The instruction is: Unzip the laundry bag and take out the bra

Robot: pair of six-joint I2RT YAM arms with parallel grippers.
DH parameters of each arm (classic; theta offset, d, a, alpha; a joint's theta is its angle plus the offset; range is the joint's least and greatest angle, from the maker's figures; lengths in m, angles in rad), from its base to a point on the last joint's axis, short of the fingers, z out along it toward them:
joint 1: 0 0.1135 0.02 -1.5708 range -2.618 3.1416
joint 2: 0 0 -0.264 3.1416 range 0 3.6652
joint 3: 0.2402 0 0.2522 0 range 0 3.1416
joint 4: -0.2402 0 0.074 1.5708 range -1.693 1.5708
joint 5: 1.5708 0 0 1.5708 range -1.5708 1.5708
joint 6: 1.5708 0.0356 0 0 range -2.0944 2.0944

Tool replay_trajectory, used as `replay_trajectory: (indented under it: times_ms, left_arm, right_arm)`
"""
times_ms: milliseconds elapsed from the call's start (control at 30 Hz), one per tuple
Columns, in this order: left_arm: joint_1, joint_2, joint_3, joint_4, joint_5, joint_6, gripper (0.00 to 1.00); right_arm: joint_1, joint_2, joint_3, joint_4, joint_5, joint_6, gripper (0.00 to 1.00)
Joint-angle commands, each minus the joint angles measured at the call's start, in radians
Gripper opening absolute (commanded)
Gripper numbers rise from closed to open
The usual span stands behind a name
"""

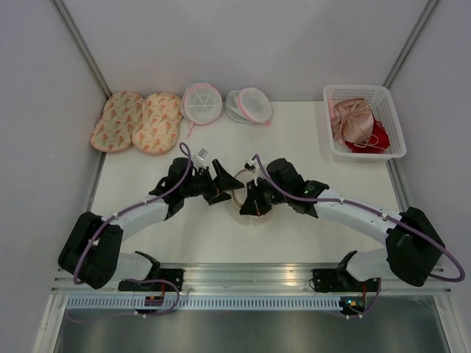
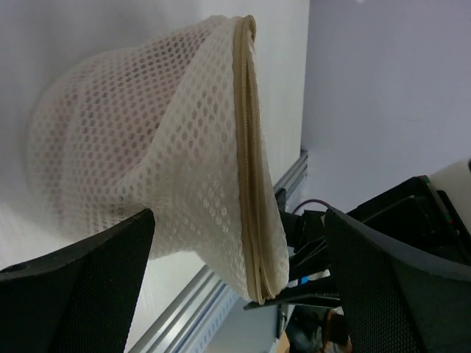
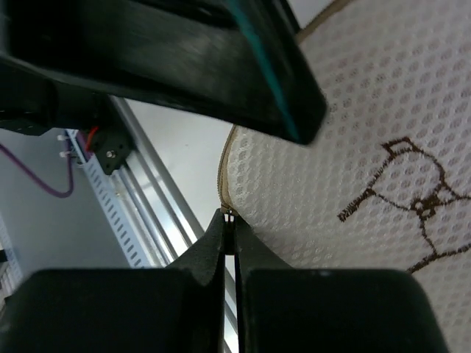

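The cream mesh laundry bag with tan zip edging lies at the table's middle between both grippers. In the left wrist view the laundry bag is lifted, its zip closed along the edge. My left gripper is open, with the bag's lower edge between its spread fingers; it also shows from above. My right gripper is shut on the small zipper pull at the rim of the bag, beside the dark stitched mark. The bra is hidden; only a faint pink tint shows through the mesh.
Two peach floral oval bags and two round white mesh bags with pink trim lie along the back. A white basket at the back right holds pinkish fabric and a red garment. An aluminium rail runs along the near edge.
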Motion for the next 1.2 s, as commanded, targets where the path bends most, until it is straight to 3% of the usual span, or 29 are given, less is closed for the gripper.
replay_trajectory:
  times_ms: [0, 200, 267, 300, 367, 400, 467, 500, 600, 733, 1033, 1067, 1100, 1167]
  left_arm:
    - [-0.025, 0.054, 0.012, 0.184, 0.142, -0.108, 1.00]
    - [-0.053, 0.112, 0.050, 0.186, 0.146, -0.086, 0.99]
    - [-0.059, 0.129, 0.052, 0.229, 0.162, -0.088, 0.86]
    - [-0.061, 0.140, 0.050, 0.241, 0.169, -0.085, 0.68]
    - [-0.064, 0.147, 0.055, 0.241, 0.171, -0.068, 0.46]
    - [-0.064, 0.151, 0.053, 0.235, 0.160, -0.062, 0.24]
    - [-0.064, 0.152, 0.059, 0.192, 0.142, -0.030, 0.06]
    - [-0.064, 0.154, 0.061, 0.180, 0.119, -0.020, 0.02]
    - [-0.064, 0.161, 0.067, 0.149, 0.094, 0.003, 0.02]
    - [-0.064, 0.163, 0.068, 0.137, 0.073, 0.006, 0.02]
    - [-0.064, 0.152, 0.072, 0.114, 0.051, 0.015, 0.05]
    - [-0.064, 0.152, 0.072, 0.112, 0.053, 0.017, 0.15]
    - [-0.064, 0.143, 0.072, 0.106, 0.050, 0.017, 0.46]
    - [-0.064, 0.120, 0.072, 0.050, -0.009, 0.026, 0.76]
  right_arm:
    - [0.001, -0.021, 0.017, 0.103, -0.151, -0.004, 0.01]
    - [0.001, -0.011, -0.003, 0.103, -0.125, 0.003, 0.00]
    - [0.001, -0.008, -0.006, 0.097, -0.113, 0.000, 0.01]
    - [0.001, -0.006, -0.005, 0.091, -0.105, -0.001, 0.00]
    - [0.001, -0.001, 0.000, 0.071, -0.091, -0.012, 0.01]
    - [0.001, 0.003, 0.003, 0.062, -0.074, -0.012, 0.00]
    - [0.002, 0.011, 0.011, 0.032, -0.054, -0.020, 0.00]
    - [0.002, 0.014, 0.014, 0.019, -0.027, -0.024, 0.00]
    - [0.001, 0.026, 0.028, -0.053, 0.027, -0.047, 0.00]
    - [0.002, 0.040, 0.049, -0.207, 0.215, -0.069, 0.00]
    - [0.002, 0.003, 0.063, -0.281, 0.331, -0.069, 0.01]
    - [0.001, 0.005, 0.064, -0.285, 0.340, -0.072, 0.01]
    - [0.001, 0.006, 0.068, -0.291, 0.349, -0.075, 0.00]
    - [0.001, 0.008, 0.077, -0.319, 0.372, -0.084, 0.00]
